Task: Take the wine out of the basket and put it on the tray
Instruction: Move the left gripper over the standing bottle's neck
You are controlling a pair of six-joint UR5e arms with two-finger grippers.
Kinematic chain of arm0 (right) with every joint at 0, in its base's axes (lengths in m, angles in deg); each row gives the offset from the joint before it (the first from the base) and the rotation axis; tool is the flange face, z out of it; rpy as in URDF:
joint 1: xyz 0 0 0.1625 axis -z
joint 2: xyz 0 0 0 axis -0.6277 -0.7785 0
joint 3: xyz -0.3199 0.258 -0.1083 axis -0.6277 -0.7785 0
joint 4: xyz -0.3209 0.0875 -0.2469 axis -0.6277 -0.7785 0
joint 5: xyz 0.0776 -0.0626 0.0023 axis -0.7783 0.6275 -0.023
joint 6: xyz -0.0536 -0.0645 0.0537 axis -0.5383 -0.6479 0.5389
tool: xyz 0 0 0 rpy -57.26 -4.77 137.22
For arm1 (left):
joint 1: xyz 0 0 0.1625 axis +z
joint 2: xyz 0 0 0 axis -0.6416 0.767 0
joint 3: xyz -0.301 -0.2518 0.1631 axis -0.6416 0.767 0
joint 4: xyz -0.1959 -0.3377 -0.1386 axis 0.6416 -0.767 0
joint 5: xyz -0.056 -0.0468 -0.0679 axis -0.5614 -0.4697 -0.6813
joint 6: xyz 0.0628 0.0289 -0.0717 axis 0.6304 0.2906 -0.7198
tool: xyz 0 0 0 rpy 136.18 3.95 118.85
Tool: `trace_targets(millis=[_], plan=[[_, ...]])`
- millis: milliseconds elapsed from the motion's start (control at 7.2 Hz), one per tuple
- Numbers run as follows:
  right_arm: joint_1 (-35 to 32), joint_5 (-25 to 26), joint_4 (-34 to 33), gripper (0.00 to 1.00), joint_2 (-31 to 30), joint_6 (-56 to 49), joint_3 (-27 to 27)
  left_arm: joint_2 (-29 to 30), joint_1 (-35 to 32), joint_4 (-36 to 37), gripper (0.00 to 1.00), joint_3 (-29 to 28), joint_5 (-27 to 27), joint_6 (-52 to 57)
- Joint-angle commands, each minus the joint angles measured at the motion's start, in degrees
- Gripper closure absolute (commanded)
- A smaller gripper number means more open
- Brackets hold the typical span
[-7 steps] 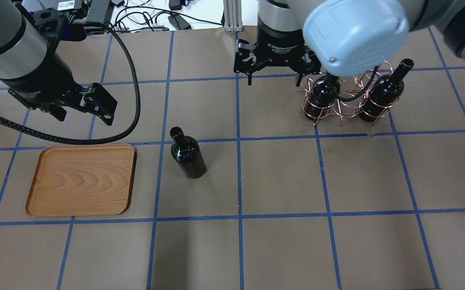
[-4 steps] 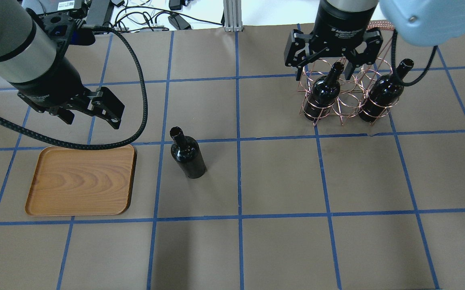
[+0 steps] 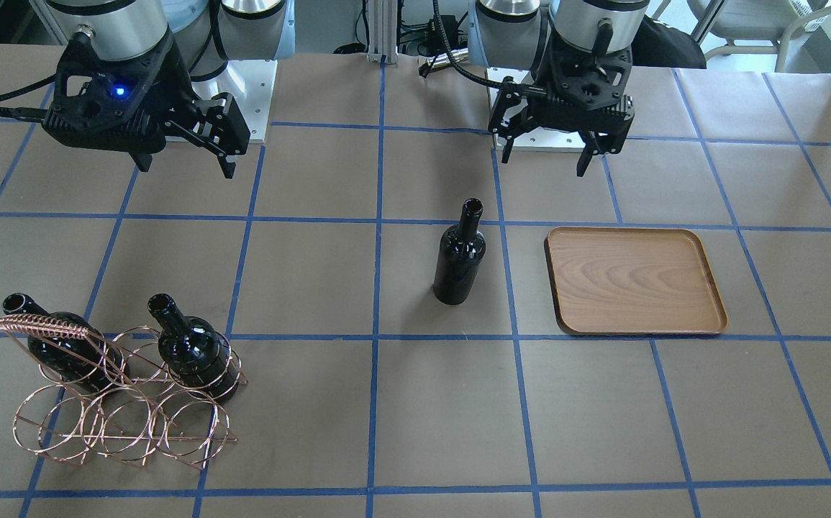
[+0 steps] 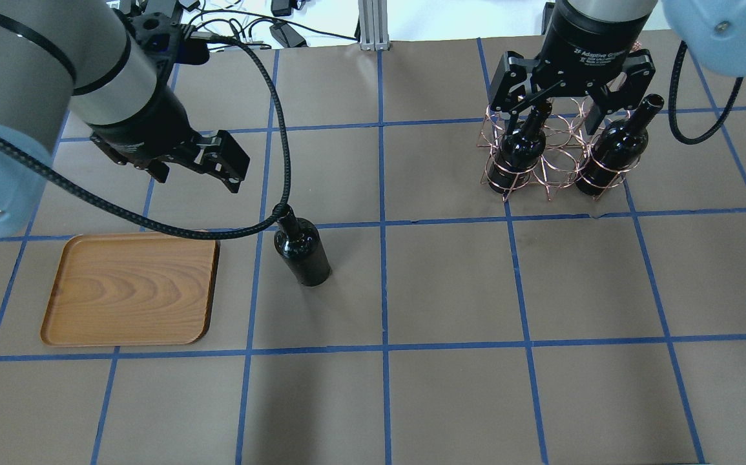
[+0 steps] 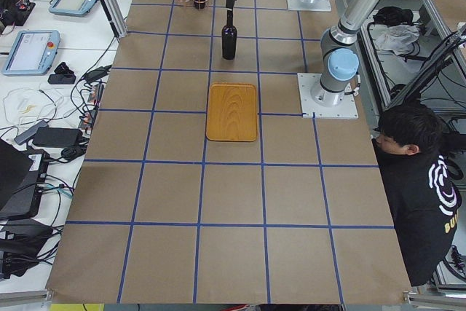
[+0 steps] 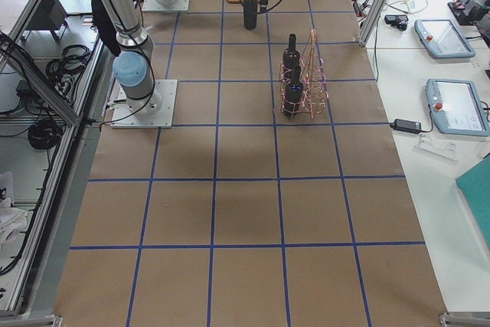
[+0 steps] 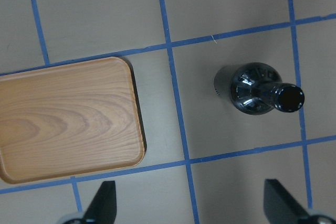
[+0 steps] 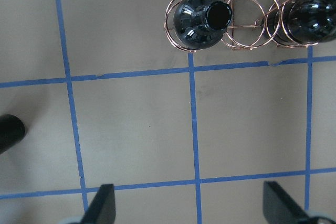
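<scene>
One wine bottle [image 4: 301, 248] stands upright on the table, right of the wooden tray [image 4: 130, 287], which holds nothing. Two more wine bottles [image 4: 520, 148] [image 4: 615, 152] sit in the copper wire basket [image 4: 557, 165] at the far right. My left gripper [image 4: 197, 177] is open and empty, in the air high above the gap between the tray and the standing bottle. The left wrist view shows that bottle [image 7: 257, 90] and the tray [image 7: 63, 119] below it. My right gripper [image 4: 552, 124] is open and empty, high above the table on my side of the basket; the right wrist view shows the basket [image 8: 247, 3] with its bottles.
The table is covered in brown paper with a blue tape grid. The left arm's black cable [image 4: 217, 229] loops high beside its gripper. Both arm bases [image 3: 257, 93] stand at the robot's edge of the table. Cables and devices lie beyond the far edge.
My left gripper has moved right, toward the standing bottle. My right gripper has moved right from the table's middle to just short of the basket. Both stayed open; bottles and tray have not moved.
</scene>
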Motion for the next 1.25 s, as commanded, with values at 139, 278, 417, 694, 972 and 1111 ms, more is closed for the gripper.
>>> trace_targets(millis=[139,278,417,694,972,1111], plan=[[0.0,0.2,-1.6,0.00,-0.1,-0.2,0.6,5.0,-3.4,2.7,0.00,-2.8,-0.1,0.0],[0.0,0.3,-1.7,0.00,-0.1,-0.1,0.6,7.1,-3.4,4.9,0.00,-2.8,-0.1,0.7],[0.0,0.3,-1.8,0.00,-0.1,-0.2,0.7,8.5,-3.5,4.9,0.00,-2.2,-0.1,0.8],[0.0,0.2,-1.8,0.00,-0.1,-0.1,0.7,11.7,-3.5,4.9,0.00,-2.0,-5.2,0.9],[0.1,0.2,-2.0,0.00,0.0,-0.1,0.7,14.0,-4.6,4.8,0.00,-0.6,-5.3,1.1],[0.1,0.2,-1.9,0.00,0.0,-0.1,0.7,13.8,-5.7,4.5,0.01,-0.2,-5.0,1.1]])
